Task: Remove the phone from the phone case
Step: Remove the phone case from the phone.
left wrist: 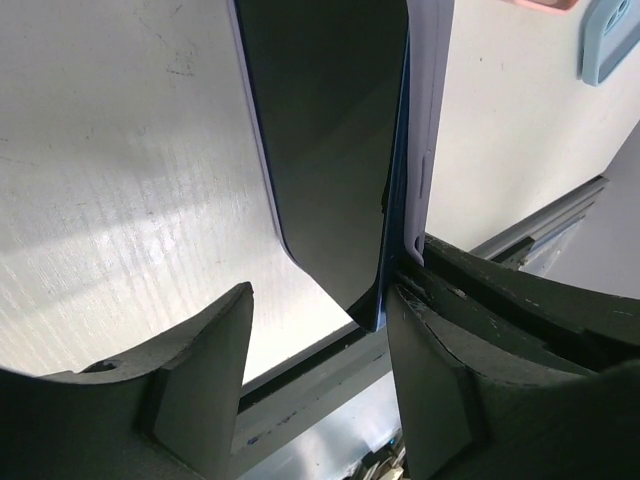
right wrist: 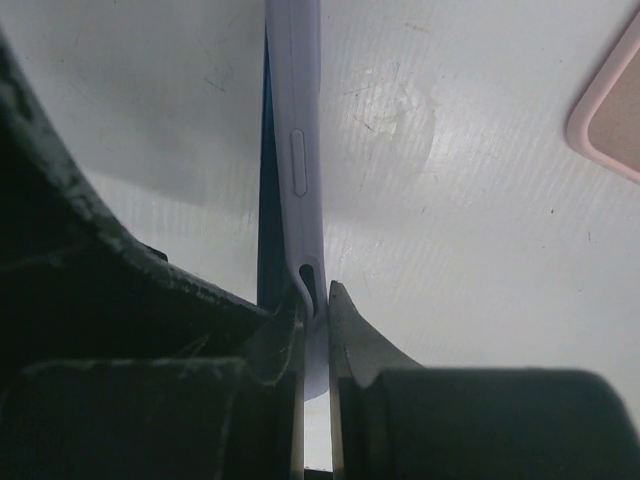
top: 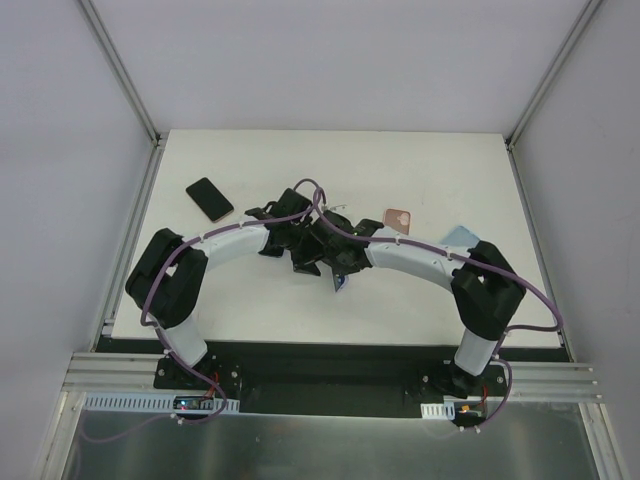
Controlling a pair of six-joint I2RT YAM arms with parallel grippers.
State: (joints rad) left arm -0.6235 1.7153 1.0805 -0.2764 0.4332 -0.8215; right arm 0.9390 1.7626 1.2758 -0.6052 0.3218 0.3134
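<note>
The right pincer clamps shut on the lip of the lilac phone case, held on edge over the table, and the left pincer stands half open astride the dark phone, one pad clear of the glass. Best bet now: close squarely on the phone's freed corner and peel it straight away from the case; beyond lies a spare pink case

White moulded link shells sit between bulky black joint housings on left arm and right arm. A thin lilac cable runs along each arm (slack in places). The black base block carries red wiring. Noted: matte black gripper fingers, coarse-grained, edges scuffed.
</note>
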